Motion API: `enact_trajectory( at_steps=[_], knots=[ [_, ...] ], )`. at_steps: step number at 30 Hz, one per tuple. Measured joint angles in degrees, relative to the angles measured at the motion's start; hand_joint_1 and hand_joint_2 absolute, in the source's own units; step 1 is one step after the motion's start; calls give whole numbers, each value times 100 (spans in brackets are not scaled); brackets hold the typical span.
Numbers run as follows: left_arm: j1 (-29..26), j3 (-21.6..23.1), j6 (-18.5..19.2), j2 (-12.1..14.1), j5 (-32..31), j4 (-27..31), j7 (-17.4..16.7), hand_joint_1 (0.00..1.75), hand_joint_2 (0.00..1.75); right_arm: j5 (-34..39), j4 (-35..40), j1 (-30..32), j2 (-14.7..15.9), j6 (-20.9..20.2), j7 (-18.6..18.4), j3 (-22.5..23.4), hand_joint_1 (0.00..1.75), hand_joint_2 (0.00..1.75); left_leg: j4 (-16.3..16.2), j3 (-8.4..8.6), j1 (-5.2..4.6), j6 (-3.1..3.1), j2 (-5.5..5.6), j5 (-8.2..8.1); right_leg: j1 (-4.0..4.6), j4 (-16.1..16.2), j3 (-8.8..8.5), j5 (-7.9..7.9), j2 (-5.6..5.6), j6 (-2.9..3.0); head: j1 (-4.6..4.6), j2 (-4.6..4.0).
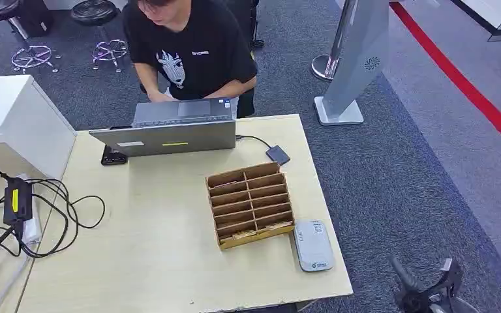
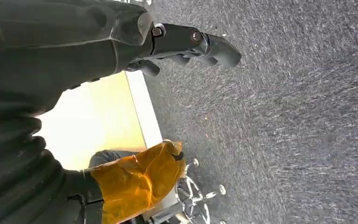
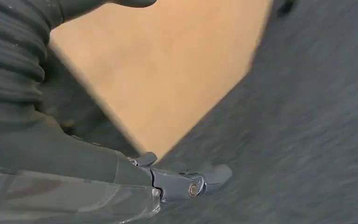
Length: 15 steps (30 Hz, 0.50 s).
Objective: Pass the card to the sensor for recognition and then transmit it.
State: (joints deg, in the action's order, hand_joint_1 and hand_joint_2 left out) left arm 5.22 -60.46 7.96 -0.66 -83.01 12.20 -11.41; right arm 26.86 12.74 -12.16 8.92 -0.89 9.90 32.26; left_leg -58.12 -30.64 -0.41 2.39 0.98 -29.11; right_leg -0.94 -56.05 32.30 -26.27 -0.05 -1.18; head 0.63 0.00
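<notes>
A wooden slotted card box [image 1: 249, 204] stands on the pale table [image 1: 156, 248], right of centre; thin card edges show in its front slots. Beside the box, at the table's front right corner, lies a flat grey-white sensor [image 1: 312, 245]. My right hand [image 1: 425, 288] hangs below and to the right of the table over the carpet. In the right wrist view that hand [image 3: 172, 179] has its dark fingers stretched out with nothing in them, next to the table edge [image 3: 168, 70]. My left hand [image 2: 168, 39] hangs over the carpet, fingers extended and holding nothing.
A person in a black shirt [image 1: 192, 49] sits behind an open laptop [image 1: 169, 130] at the far edge. A small dark device [image 1: 277, 154] on a cable lies behind the box. Cables and a black adapter [image 1: 18, 201] lie at the left. A grey stand [image 1: 355, 65] is on the carpet to the right.
</notes>
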Motion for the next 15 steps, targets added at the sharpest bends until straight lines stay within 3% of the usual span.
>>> enact_trajectory(
  at_steps=[2, 7, 15],
  knots=[
    [6, 0, 9, 0, -17, 0, 0, 0, 175, -135, -65, 117, -83, 288, -355, -52, 0, 175, 1, 0, 1, 0, 0, 0, 0, 0, 0, -1, 0, 1, -2, 0],
    [7, 0, 24, -5, -48, 0, 0, 0, 175, -444, -168, 332, -267, 454, -837, -225, 0, 175, 2, 1, 1, 0, -3, 0, 0, -1, -1, -1, 1, 2, 0, 0],
    [8, 0, 26, -4, -48, 0, 0, 0, 175, -594, -245, 387, -376, 502, -970, -476, 0, 175, 1, 3, -1, 0, -4, 1, -1, -1, -2, 0, 3, 2, -2, 0]
  ],
)
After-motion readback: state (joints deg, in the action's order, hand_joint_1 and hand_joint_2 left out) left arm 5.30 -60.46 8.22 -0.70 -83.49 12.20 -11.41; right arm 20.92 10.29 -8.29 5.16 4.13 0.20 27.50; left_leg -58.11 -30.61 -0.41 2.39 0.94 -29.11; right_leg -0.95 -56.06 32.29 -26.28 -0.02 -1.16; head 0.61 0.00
